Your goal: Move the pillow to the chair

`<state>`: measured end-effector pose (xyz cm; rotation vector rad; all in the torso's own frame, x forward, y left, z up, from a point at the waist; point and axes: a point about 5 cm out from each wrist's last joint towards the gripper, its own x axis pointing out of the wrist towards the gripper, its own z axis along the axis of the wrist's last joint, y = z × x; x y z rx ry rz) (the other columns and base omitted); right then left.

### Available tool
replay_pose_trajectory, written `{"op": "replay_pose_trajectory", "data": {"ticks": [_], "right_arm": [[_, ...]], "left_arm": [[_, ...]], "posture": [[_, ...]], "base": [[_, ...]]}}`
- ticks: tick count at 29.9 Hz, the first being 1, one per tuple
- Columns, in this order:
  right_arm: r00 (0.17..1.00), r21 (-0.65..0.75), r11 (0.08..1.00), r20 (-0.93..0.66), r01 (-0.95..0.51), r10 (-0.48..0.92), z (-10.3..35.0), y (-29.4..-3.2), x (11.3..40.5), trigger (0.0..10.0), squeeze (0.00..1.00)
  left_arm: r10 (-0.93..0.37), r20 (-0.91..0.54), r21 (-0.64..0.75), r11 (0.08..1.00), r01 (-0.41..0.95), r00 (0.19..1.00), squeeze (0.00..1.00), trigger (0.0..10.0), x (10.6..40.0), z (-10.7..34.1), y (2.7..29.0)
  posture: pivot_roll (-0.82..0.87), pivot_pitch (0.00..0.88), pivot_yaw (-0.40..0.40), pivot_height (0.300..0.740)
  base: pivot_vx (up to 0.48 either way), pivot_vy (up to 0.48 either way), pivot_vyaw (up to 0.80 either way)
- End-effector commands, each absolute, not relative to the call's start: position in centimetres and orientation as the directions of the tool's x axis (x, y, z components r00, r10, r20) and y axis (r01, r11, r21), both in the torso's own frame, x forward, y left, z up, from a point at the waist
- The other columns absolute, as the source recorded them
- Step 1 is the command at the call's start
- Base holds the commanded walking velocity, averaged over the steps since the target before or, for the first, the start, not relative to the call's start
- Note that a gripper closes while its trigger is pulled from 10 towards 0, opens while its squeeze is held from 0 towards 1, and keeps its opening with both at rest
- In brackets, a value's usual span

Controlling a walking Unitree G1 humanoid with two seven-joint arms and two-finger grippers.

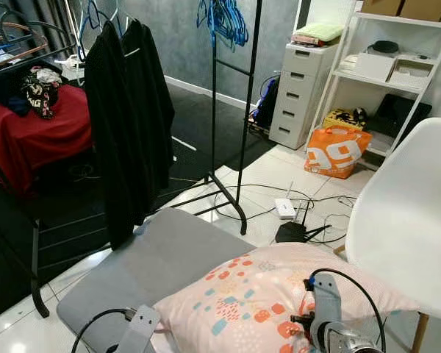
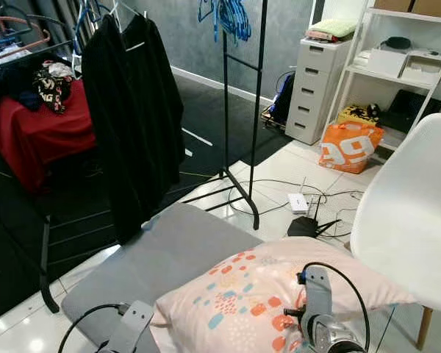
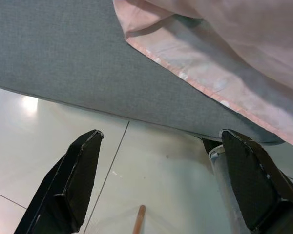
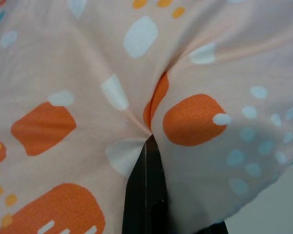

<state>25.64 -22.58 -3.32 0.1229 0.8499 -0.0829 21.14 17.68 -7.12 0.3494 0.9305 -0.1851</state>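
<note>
Pink spotty pillow (image 1: 257, 301) sits on the grey padded surface (image 1: 151, 268) at about 6 o'clock, right gripper (image 4: 145, 161) pinching a fold of it for the lift, left gripper (image 3: 161, 185) spread beside the pillow, white chair (image 1: 411, 220) waiting at 3 o'clock.

A pale pink pillow (image 1: 257, 294) with orange, teal and white patches lies near, partly on a grey cushion. To its right stands a white moulded chair (image 1: 408, 220) with wooden legs.
</note>
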Motion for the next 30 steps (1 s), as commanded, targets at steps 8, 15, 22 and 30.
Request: {"op": "replay_pose_trajectory", "data": {"ticks": [8, 15, 22, 30], "right_arm": [[0.844, 0.155, 0.971, -0.531, 0.182, -0.074, 2.9, -25.2, 31.1, 10.0, 0.00], [0.970, 0.143, 0.985, -0.235, 0.093, -0.057, 12.1, -26.0, 36.8, 10.0, 0.00], [0.997, 0.139, 0.990, -0.075, -0.015, 0.026, 16.7, -24.3, 39.0, 10.0, 0.00], [0.998, 0.106, 0.994, -0.041, -0.037, 0.042, 18.1, -23.9, 39.5, 10.0, 0.00]], "left_arm": [[-0.008, -0.815, 0.200, 0.935, 0.294, 0.580, 0.00, 10.0, 20.9, -7.3, 17.9], [-0.011, -0.811, 0.196, 0.937, 0.289, 0.585, 0.00, 10.0, 20.9, -7.2, 17.7], [-0.014, -0.812, 0.191, 0.938, 0.289, 0.584, 0.00, 10.0, 20.8, -7.3, 17.6], [-0.016, -0.812, 0.187, 0.940, 0.287, 0.583, 0.00, 10.0, 20.7, -7.3, 17.6]], "posture": [[-0.17, 0.041, -0.044, 0.740], [-0.17, 0.043, -0.053, 0.740], [-0.17, 0.044, -0.051, 0.740], [-0.17, 0.047, -0.052, 0.740]], "base": [[0.000, -0.416, -0.27], [0.000, -0.480, -0.41], [0.000, -0.480, 0.00], [0.000, -0.480, 0.00]]}}
